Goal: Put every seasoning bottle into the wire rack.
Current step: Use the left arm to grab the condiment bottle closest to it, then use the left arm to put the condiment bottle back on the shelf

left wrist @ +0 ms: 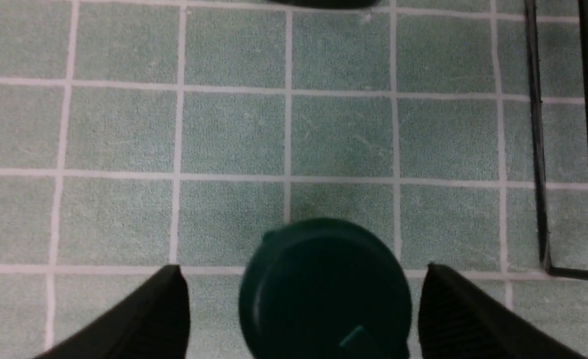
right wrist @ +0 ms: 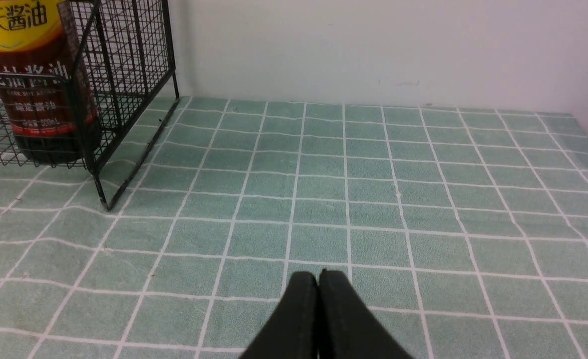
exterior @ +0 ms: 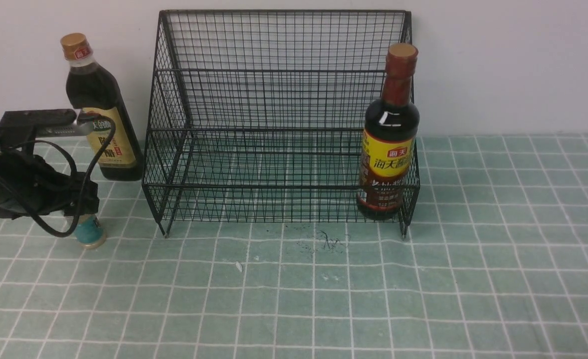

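Left gripper [left wrist: 302, 268], jaws apart, straddles the green-capped shaker [left wrist: 323, 294]: centre, lower to its body, clamp squarely; right gripper [right wrist: 318, 273] pinched together

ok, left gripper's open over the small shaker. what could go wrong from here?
1. The shaker sits off-centre between the fingers of the left gripper; closing could shove or tip it.
2. The tall tan-capped bottle stands right behind that arm; lifting may knock it.
3. The wire rack front rail could catch the shaker going in.
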